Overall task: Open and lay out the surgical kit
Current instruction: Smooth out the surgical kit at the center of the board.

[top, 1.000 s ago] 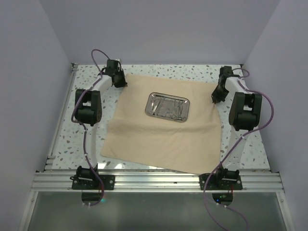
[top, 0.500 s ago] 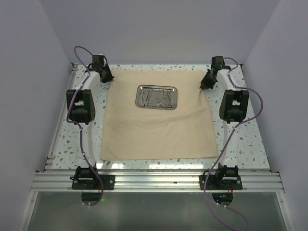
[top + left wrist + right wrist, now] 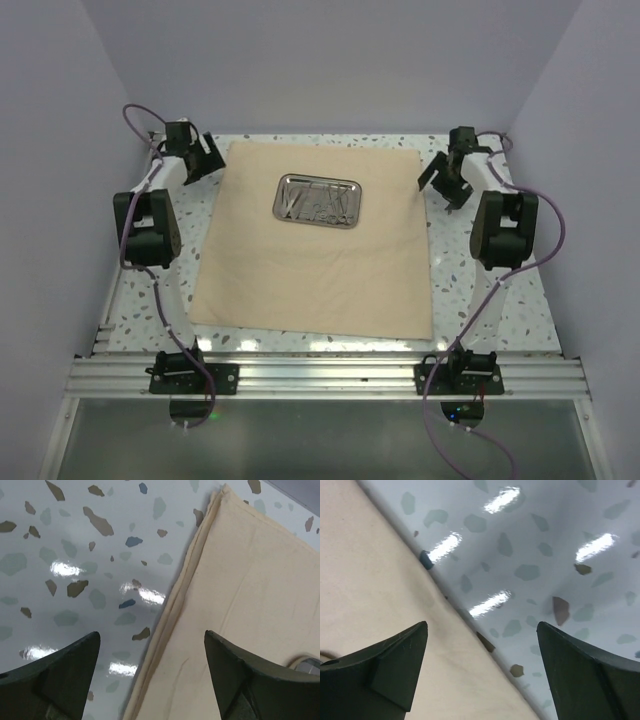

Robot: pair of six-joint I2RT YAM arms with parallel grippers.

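Top external view: soft, light cloth wrap (image 3: 310,270) lies spread on the bench (image 3: 530,320), carrying a stiff, slippery tray (image 3: 357,203) of slim instruments (image 3: 315,200), best pinched by their handles; the left end effector (image 3: 207,163) and right end effector (image 3: 440,188) gape wide, empty, beside its far corners.
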